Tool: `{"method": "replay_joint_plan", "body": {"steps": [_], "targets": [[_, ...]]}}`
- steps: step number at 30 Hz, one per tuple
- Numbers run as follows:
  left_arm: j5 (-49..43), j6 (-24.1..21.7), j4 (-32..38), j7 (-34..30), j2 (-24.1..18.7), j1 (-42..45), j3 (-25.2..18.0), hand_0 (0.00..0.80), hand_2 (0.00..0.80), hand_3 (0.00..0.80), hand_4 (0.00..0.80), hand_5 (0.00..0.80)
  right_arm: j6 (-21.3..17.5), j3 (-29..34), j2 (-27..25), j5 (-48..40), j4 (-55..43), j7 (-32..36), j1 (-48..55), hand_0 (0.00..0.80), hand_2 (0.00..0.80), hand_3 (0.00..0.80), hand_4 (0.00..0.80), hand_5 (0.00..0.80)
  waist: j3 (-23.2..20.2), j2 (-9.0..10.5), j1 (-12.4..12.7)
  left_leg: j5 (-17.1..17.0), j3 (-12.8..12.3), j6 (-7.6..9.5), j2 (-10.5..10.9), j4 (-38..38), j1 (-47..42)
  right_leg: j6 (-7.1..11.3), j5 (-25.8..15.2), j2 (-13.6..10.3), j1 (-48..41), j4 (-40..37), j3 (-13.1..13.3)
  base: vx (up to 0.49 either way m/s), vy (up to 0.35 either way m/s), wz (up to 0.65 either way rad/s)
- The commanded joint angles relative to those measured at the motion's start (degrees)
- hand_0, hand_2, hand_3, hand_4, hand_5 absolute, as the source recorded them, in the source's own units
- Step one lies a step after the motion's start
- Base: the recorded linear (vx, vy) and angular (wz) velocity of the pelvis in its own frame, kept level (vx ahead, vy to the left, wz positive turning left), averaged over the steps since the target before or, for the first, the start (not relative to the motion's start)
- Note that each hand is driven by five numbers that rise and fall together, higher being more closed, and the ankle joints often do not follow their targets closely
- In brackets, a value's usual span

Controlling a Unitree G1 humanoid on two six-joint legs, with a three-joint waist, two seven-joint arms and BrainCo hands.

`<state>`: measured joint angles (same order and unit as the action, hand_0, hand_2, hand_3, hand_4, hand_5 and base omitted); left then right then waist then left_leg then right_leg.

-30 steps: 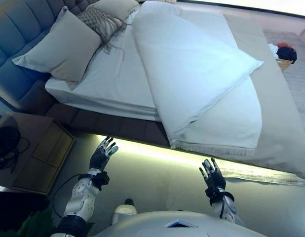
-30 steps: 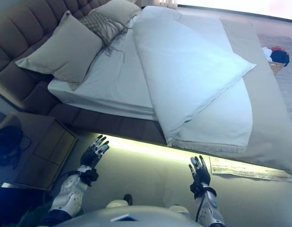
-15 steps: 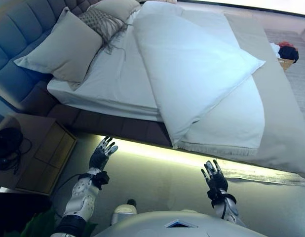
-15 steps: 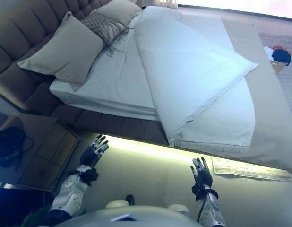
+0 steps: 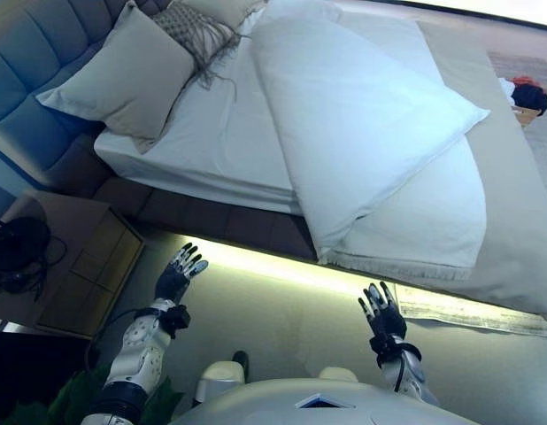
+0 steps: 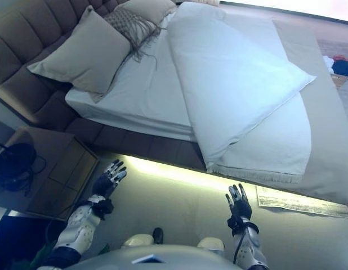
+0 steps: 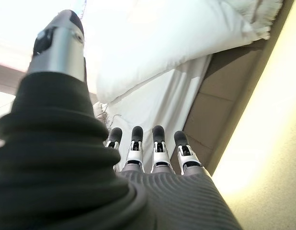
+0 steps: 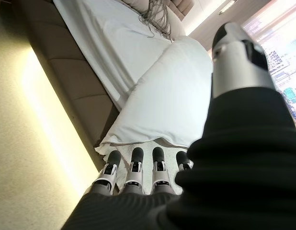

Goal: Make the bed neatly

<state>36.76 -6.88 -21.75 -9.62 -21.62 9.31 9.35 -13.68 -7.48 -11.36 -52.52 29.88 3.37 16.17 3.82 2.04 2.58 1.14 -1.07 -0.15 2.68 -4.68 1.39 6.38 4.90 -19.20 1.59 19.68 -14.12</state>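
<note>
Standing at the side of the bed [image 5: 211, 221], the robot holds both hands out over the floor strip, short of the mattress edge. The left hand [image 5: 176, 274] and the right hand [image 5: 380, 314] each have straight, spread fingers [image 7: 157, 143] and hold nothing; both wrist views show the same, with only the bed beyond the fingertips.

The white duvet [image 5: 362, 124] lies ahead of and above both hands, folded back on itself, so that the bare sheet [image 5: 203, 133] on the headboard side is uncovered. Its long axis runs from the far side of the bed across toward the near edge. One folded corner, with a fringed hem [image 5: 397, 270] under it, hangs at the near side of the bed, just beyond the right hand. That hand is judged the nearer to the duvet; the left hand faces the bare sheet and the dark bed frame, well apart from the fold.

A large beige pillow [image 5: 123, 75] leans at the headboard beside a fringed knitted cushion [image 5: 203, 27].

At the far corner past the bed a small box [image 5: 526, 111] appears to hold dark and red cloth; what it is cannot be told.
</note>
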Motion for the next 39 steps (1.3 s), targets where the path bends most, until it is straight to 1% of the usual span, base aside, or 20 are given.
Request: {"method": "replay_joint_plan", "body": {"steps": [1, 3, 5, 7, 9, 12, 14, 16, 18, 20, 22, 23, 27, 28, 29, 31, 32, 34, 36, 39], "targets": [[-1.37, -1.54, 3.6, -1.48, -1.06, -0.77, -1.99, 0.0, 0.0, 0.0, 0.0, 0.0, -2.57, 0.79, -0.33, -0.96, -3.9, -0.12, -0.56, 0.0, 0.0, 0.0, 0.0, 0.0, 0.47, -2.4, 0.97, 3.49, -2.07, 7.44, 3.02, -1.1, -1.77, 1.88, -18.26, -1.92, 7.66, 8.09, 4.96, 0.111, -0.01, 0.22], [-0.84, -1.28, 4.19, -0.8, -1.23, -0.48, -1.95, 0.0, 0.0, 0.0, 0.0, 0.0, -2.49, 0.74, -0.38, -1.04, -3.59, -0.37, -1.24, 0.0, 0.0, 0.0, 0.0, 0.0, 0.77, -1.88, 0.77, 4.37, -1.49, 6.89, 3.46, -1.43, -2.25, 1.95, -18.7, -0.81, 8.86, 2.97, 4.22, 0.177, -0.128, 0.16], [-1.02, -1.39, 3.93, 0.09, -1.16, -1.03, -1.56, 0.0, 0.0, 0.0, 0.0, 0.0, -2.25, 0.56, -0.23, -1.18, -3.29, -0.49, -2.26, 0.0, 0.0, 0.0, 0.0, 0.0, 1.25, -0.52, 0.18, 6.32, -1.34, 6.15, 3.92, -2.3, -2.93, 2.66, -19.17, 0.22, 9.72, -5.92, 3.5, 0.223, -0.22, -0.02], [-0.88, -1.89, 2.29, 0.49, -0.92, -2.22, -1.41, 0.0, 0.0, 0.0, 0.0, 0.0, -1.77, -0.07, -0.27, -1.23, -2.48, -0.75, -3.77, 0.0, 0.0, 0.0, 0.0, 0.0, 1.58, 0.89, -0.53, 8.45, -1.89, 5.62, 4.26, -2.81, -3.88, 3.96, -20.97, 0.83, 10.87, -15.35, 3.1, 0.272, -0.218, -0.04], [-0.7, -2.19, 1.06, -0.03, -0.86, -2.15, -2.33, 0.0, 0.0, 0.0, 0.0, 0.0, -1.36, -0.6, -0.22, -1.0, -2.13, -0.54, -4.06, 0.0, 0.0, 0.0, 0.0, 0.0, 1.77, 1.2, -0.98, 10.14, -2.64, 5.39, 3.6, -3.38, -5.17, 4.59, -22.59, 1.49, 11.18, -21.33, 2.43, 0.318, -0.192, 0.03], [-0.96, -2.71, 0.08, -1.59, -1.02, -0.86, -3.76, 0.0, 0.0, 0.0, 0.0, 0.0, -1.12, -0.7, 0.03, -0.36, -2.23, 0.93, -2.55, 0.0, 0.0, 0.0, 0.0, 0.0, 1.54, 1.7, -1.51, 11.97, -2.78, 5.65, 2.77, -4.4, -6.68, 4.75, -23.38, 2.03, 11.85, -23.09, 2.41, 0.346, -0.217, 0.26], [-1.6, -2.78, -0.06, -2.4, -1.13, 0.11, -4.29, 0.0, 0.0, 0.0, 0.0, 0.0, -1.1, -0.06, 0.14, -0.44, -1.61, 2.12, -1.55, 0.0, 0.0, 0.0, 0.0, 0.0, 1.18, 1.98, -1.71, 13.03, -1.8, 5.49, 2.17, -5.31, -7.59, 4.52, -23.15, 1.93, 12.1, -21.42, 3.28, 0.36, -0.249, 0.23], [-2.16, -2.35, 0.45, -2.24, -0.97, 1.12, -4.39, 0.0, 0.0, 0.0, 0.0, 0.0, -0.65, 0.39, 0.0, -0.53, -1.44, 2.35, -0.71, 0.0, 0.0, 0.0, 0.0, 0.0, 0.51, 2.14, -1.77, 13.61, -0.44, 4.76, 1.18, -6.09, -8.29, 4.8, -21.4, 2.36, 10.85, -20.61, 4.46, 0.365, -0.285, 0.51], [-1.16, -2.03, 0.49, -1.46, -0.46, 2.08, -4.68, 0.0, 0.0, 0.0, 0.0, 0.0, 0.38, -0.02, -0.72, -0.36, -1.8, 1.29, -1.14, 0.0, 0.0, 0.0, 0.0, 0.0, -0.12, 1.99, -1.79, 13.47, -0.17, 3.51, -0.14, -6.77, -9.24, 4.85, -20.52, 3.23, 9.74, -19.91, 5.17, 0.378, -0.323, 0.17], [0.34, -1.96, 0.49, -1.73, -0.15, 3.35, -5.56, 0.0, 0.0, 0.0, 0.0, 0.0, 1.98, -0.94, -1.8, -0.82, -3.9, 0.36, -1.58, 0.0, 0.0, 0.0, 0.0, 0.0, -0.57, 1.25, -2.12, 10.22, -0.01, 1.62, -3.09, -8.17, -10.4, 3.83, -18.53, 4.8, 9.51, -16.84, 6.22, 0.359, -0.352, 0.07], [0.65, -3.1, 0.43, -2.35, -0.3, 3.92, -5.27, 0.0, 0.0, 0.0, 0.0, 0.0, 2.77, -1.37, -2.78, -1.48, -4.11, 0.76, -2.27, 0.0, 0.0, 0.0, 0.0, 0.0, -0.92, 0.5, -2.33, 4.22, 0.91, -0.15, -5.72, -10.77, -9.67, 2.41, -15.18, 7.56, 8.23, -15.64, 6.84, 0.312, -0.36, 0.15], [1.01, -3.27, 0.88, -2.4, -0.22, 4.01, -5.04, 0.0, 0.0, 0.0, 0.0, 0.0, 3.0, -1.41, -3.24, -1.61, -3.95, 0.74, -2.78, 0.0, 0.0, 0.0, 0.0, 0.0, -0.89, 0.33, -2.26, 2.11, 1.41, -0.51, -6.34, -12.55, -8.85, 1.53, -14.04, 8.61, 7.46, -15.48, 6.87, 0.296, -0.347, 0.06], [1.36, -4.54, 0.82, -1.19, 0.92, 2.63, -2.82, 0.0, 0.0, 0.0, 0.0, 0.0, 2.02, -1.59, -4.69, -2.48, -2.47, 0.6, -4.72, 0.0, 0.0, 0.0, 0.0, 0.0, -1.0, -0.09, -2.81, -3.98, 2.22, -1.47, -6.79, -22.7, -5.31, -2.62, -9.59, 11.98, 5.21, -14.42, 6.53, 0.247, -0.274, -0.01], [1.32, -4.68, 0.79, -1.13, 0.97, 2.42, -2.59, 0.0, 0.0, 0.0, 0.0, 0.0, 1.94, -1.62, -4.86, -2.56, -2.42, 0.51, -4.82, 0.0, 0.0, 0.0, 0.0, 0.0, -0.99, -0.12, -2.92, -4.21, 2.29, -1.47, -6.74, -23.67, -4.78, -2.89, -9.31, 12.2, 5.13, -14.32, 6.58, 0.255, -0.282, -0.08], [1.74, -5.63, 0.87, -0.37, 1.4, 1.84, -1.11, 0.0, 0.0, 0.0, 0.0, 0.0, 1.58, -1.3, -5.54, -2.4, -1.71, 0.33, -5.09, 0.0, 0.0, 0.0, 0.0, 0.0, -0.28, 0.0, -3.31, -6.46, 1.24, -1.49, -7.1, -30.74, -1.27, -4.84, -7.52, 13.34, 4.12, -13.37, 6.62, 0.214, -0.233, -0.03], [1.72, -5.62, 1.24, 0.03, 1.59, 1.51, -0.51, 0.0, 0.0, 0.0, 0.0, 0.0, 1.32, -0.79, -5.68, -2.5, -1.21, 0.4, -4.97, 0.0, 0.0, 0.0, 0.0, 0.0, 0.22, 0.19, -3.32, -6.95, 0.82, -1.25, -7.68, -32.64, 1.39, -5.38, -7.06, 13.64, 3.6, -13.1, 6.44, 0.175, -0.17, 0.12], [1.56, -5.75, 1.6, 0.27, 1.76, 1.25, 0.07, 0.0, 0.0, 0.0, 0.0, 0.0, 0.93, -0.3, -5.59, -2.89, -0.97, 0.72, -4.76, 0.0, 0.0, 0.0, 0.0, 0.0, 0.77, 0.37, -3.1, -6.5, 0.45, -0.61, -7.8, -30.98, 3.19, -5.41, -6.53, 13.74, 3.25, -12.7, 6.1, 0.182, -0.095, 0.06], [1.49, -5.85, 1.75, 0.28, 1.59, 0.95, 0.5, 0.0, 0.0, 0.0, 0.0, 0.0, 0.53, 0.04, -5.28, -3.13, -1.07, 0.89, -4.06, 0.0, 0.0, 0.0, 0.0, 0.0, 1.46, -0.18, -2.65, -7.17, 0.34, -0.79, -7.77, -24.22, 4.29, -5.22, -5.21, 14.68, 2.26, -12.28, 5.64, 0.222, -0.041, 0.24], [1.39, -5.0, 1.66, 0.21, 1.57, 0.39, 0.12, 0.0, 0.0, 0.0, 0.0, 0.0, 0.61, 0.22, -5.28, -3.16, -2.77, -0.07, -2.93, 0.0, 0.0, 0.0, 0.0, 0.0, 2.12, -1.05, -2.12, -10.29, 0.08, -2.37, -8.69, -14.23, 5.48, -5.02, -3.7, 15.74, 0.04, -12.91, 5.25, 0.236, 0.022, 0.19], [1.03, -4.47, 0.9, 0.68, 1.73, 0.18, -0.23, 0.0, 0.0, 0.0, 0.0, 0.0, 0.38, -0.17, -5.93, -3.94, -4.8, -0.02, -1.22, 0.0, 0.0, 0.0, 0.0, 0.0, 2.54, -2.11, -0.98, -13.89, 0.61, -4.25, -9.18, -3.33, 8.02, -4.55, -2.36, 16.48, -2.85, -13.98, 4.85, 0.304, 0.032, 0.27]]}}
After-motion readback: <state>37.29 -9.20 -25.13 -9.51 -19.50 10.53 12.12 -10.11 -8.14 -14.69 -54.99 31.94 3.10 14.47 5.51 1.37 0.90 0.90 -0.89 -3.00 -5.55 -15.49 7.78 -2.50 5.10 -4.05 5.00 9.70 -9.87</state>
